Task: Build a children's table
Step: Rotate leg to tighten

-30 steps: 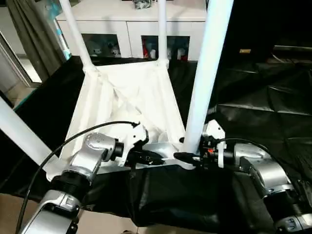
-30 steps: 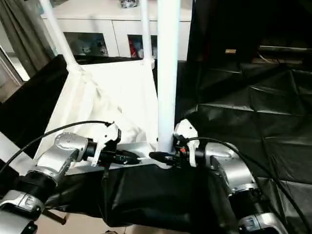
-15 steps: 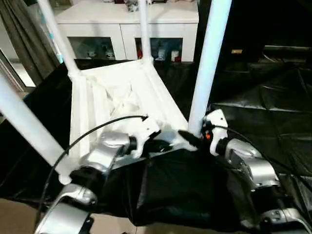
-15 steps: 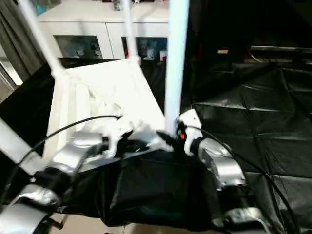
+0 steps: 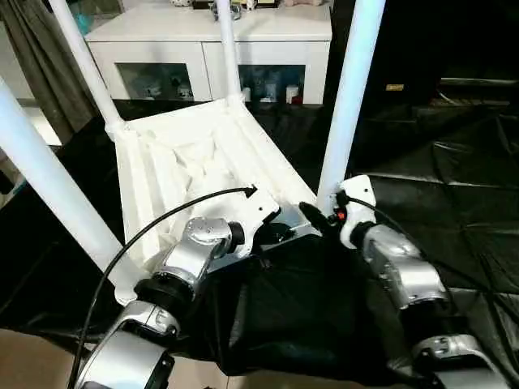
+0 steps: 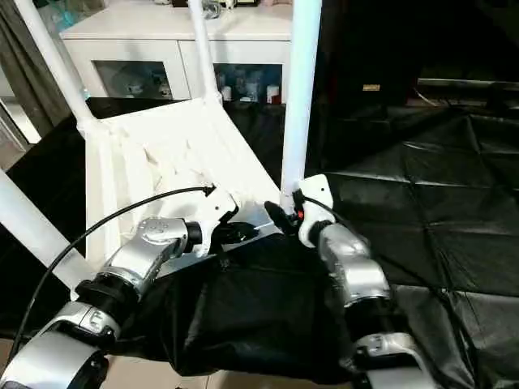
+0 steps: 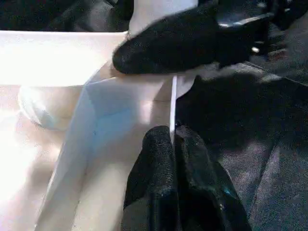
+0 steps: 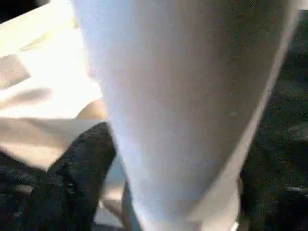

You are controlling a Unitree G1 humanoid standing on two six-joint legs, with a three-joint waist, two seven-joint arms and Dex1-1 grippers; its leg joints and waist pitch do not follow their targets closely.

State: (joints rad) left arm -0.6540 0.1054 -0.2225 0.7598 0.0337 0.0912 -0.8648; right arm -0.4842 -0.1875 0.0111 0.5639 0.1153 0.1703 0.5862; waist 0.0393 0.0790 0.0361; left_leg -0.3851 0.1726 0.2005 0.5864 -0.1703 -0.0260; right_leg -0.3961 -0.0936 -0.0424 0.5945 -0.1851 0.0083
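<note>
At the near edge of the black-draped desk (image 5: 454, 211), the left gripper (image 7: 172, 139) pinches the thin rim of the upturned children's table (image 5: 186, 154). The right gripper (image 5: 315, 217) crowds the near right leg (image 5: 350, 89); whether it grips I cannot tell. Beyond stands a white cabinet (image 5: 243, 49).

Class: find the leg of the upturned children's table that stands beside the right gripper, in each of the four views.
Left eye view: leg right of centre, rising above the right gripper.
Right eye view: just right of centre.
Left wrist view: its foot, behind the right gripper.
Right wrist view: close up, across the middle.
Shared landmark: the right gripper at the leg's foot.
</note>
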